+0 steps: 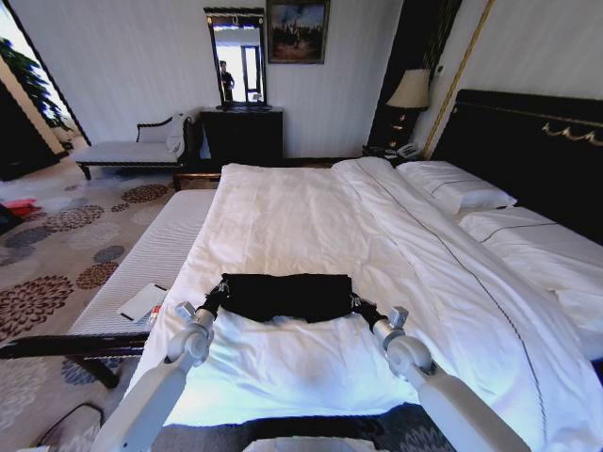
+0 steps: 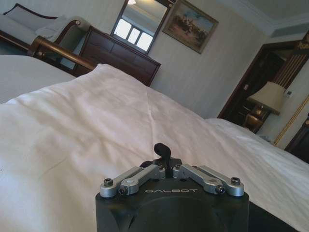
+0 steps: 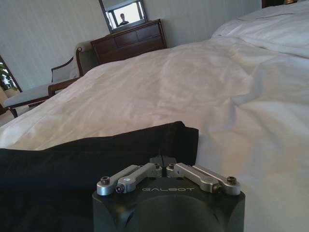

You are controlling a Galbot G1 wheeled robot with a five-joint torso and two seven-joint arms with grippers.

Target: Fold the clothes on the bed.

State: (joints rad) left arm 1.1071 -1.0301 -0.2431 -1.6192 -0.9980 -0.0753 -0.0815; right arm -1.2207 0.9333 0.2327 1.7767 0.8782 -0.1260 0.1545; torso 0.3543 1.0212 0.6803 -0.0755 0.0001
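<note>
Your left hand (image 1: pixel 216 299) and right hand (image 1: pixel 362 305) each pinch an end of the folded black T-shirt (image 1: pixel 285 296), fingertips hidden in cloth. "GALBOT" marks both wrists. The shirt lies near the bed's (image 1: pixel 311 217) foot edge.

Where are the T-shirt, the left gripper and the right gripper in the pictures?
T-shirt (image 1: pixel 283 295): head view, middle of the folded black cloth.
Left gripper (image 1: pixel 215 303): head view, its tip at the shirt's left end.
Right gripper (image 1: pixel 362 306): head view, its tip at the shirt's right end.

Open duvet (image 1: pixel 311 217) beyond the T-shirt (image 1: pixel 283 295); pillows (image 1: pixel 466 193) crowd right.
</note>
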